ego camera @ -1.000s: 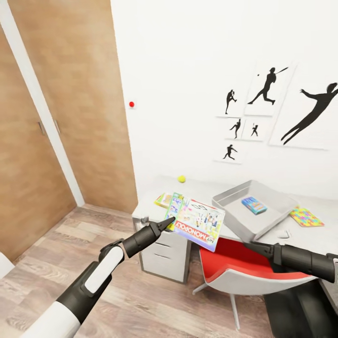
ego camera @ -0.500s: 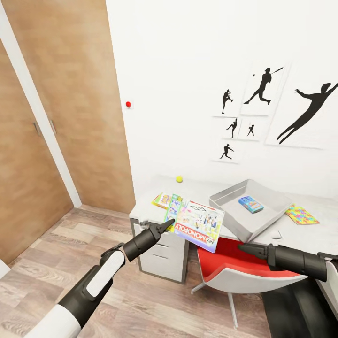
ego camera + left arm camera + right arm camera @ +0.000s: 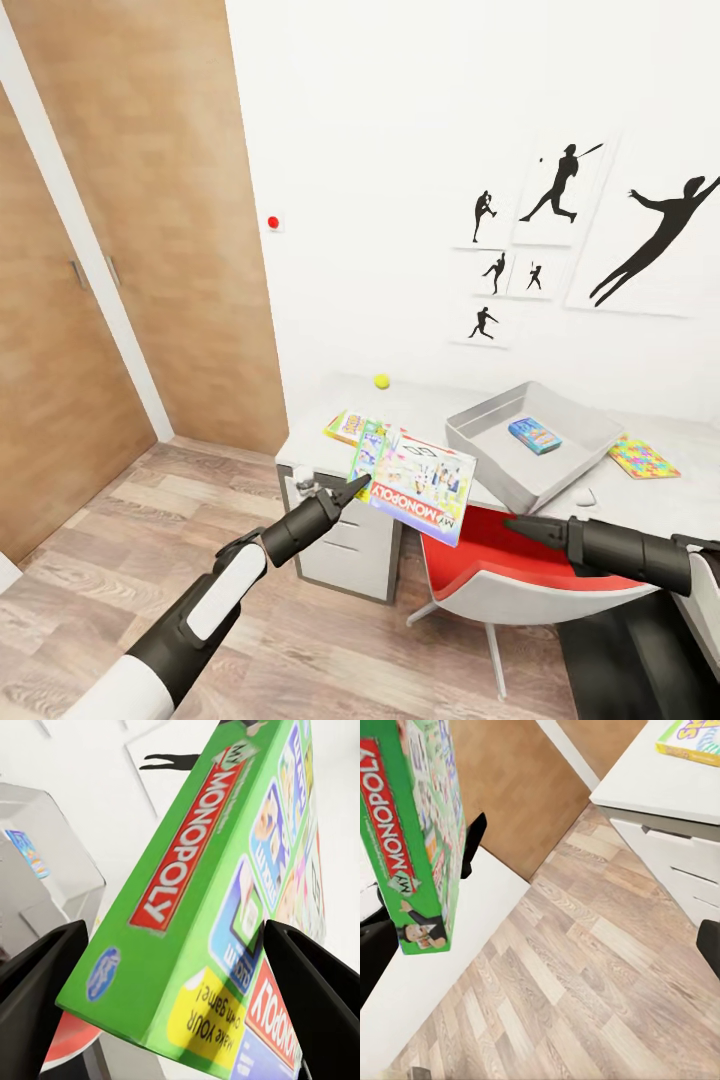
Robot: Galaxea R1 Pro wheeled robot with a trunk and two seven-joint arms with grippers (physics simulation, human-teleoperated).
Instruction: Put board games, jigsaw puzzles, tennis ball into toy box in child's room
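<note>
Wood-plank floor (image 3: 120, 540) runs under both arms toward a white wall hung with black ball-player prints (image 3: 560, 185). Nearest, the left gripper (image 3: 355, 488) has its fingers closed on the lower edge of the Monopoly box (image 3: 420, 482), which hangs tilted in the air over the front edge of the worktop (image 3: 310, 450), short of the bin; the left wrist view shows the green box side clamped between the two dark fingers. The right gripper (image 3: 515, 523) reaches out over the red chair (image 3: 500, 570), carrying nothing; whether its fingers are parted I cannot tell. Beyond, the toy box (image 3: 590, 445) sits on the worktop with the blue game (image 3: 535, 435) already lying inside. Still outside it: the yellow-green game (image 3: 345, 427) behind the held box, one jigsaw puzzle (image 3: 643, 457) just beside the bin's right side, and, farthest back near the wall, the tennis ball (image 3: 381, 380). By my reckoning one toy is done, one is in transit, the others wait.
</note>
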